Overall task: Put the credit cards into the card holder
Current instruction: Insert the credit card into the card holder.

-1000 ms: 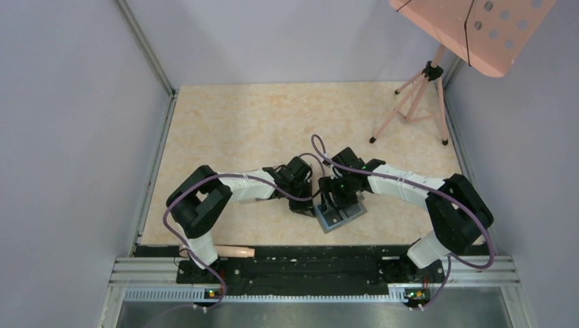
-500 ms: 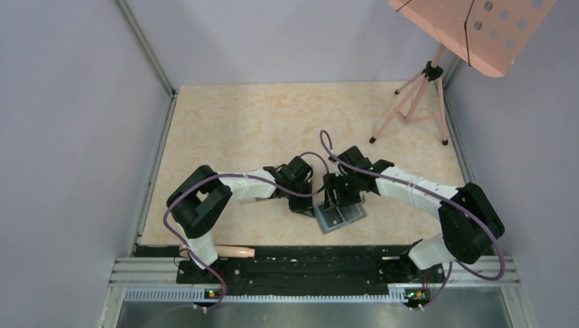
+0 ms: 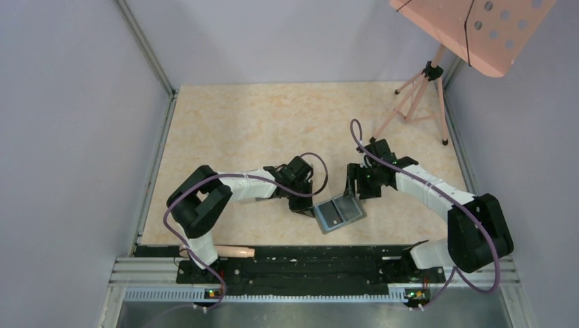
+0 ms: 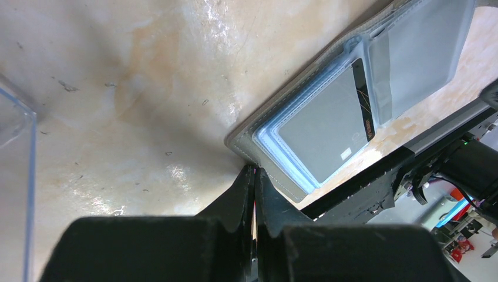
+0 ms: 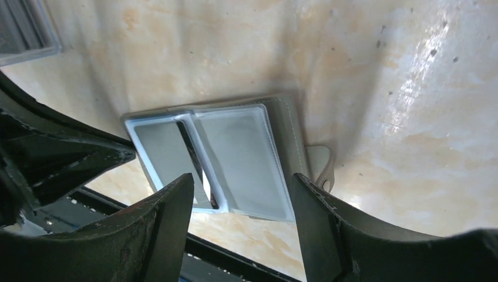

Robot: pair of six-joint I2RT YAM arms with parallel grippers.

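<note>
The gray card holder point(image 3: 339, 214) lies open near the table's front edge, blue-gray inside up. It also shows in the left wrist view point(image 4: 329, 126) and the right wrist view point(image 5: 235, 155), with its side tab point(image 5: 321, 166). One black credit card point(image 4: 363, 96) sits in the left pocket with its face showing point(image 5: 191, 148) through the plastic. My left gripper point(image 3: 306, 205) is shut, and its tips point(image 4: 254, 170) touch the holder's gray left edge. My right gripper point(image 3: 355, 188) is open and empty, raised above the holder's far right side point(image 5: 244, 200).
A clear plastic box point(image 4: 14, 176) stands left of the left gripper and shows in the right wrist view point(image 5: 23, 29). A pink tripod point(image 3: 413, 102) and pink board point(image 3: 471, 27) stand at the back right. A wooden stick point(image 3: 229, 251) lies by the front rail.
My right gripper has lifted off the card holder and pulled back to the right, uncovering it. The left gripper and the holder have stayed put.
</note>
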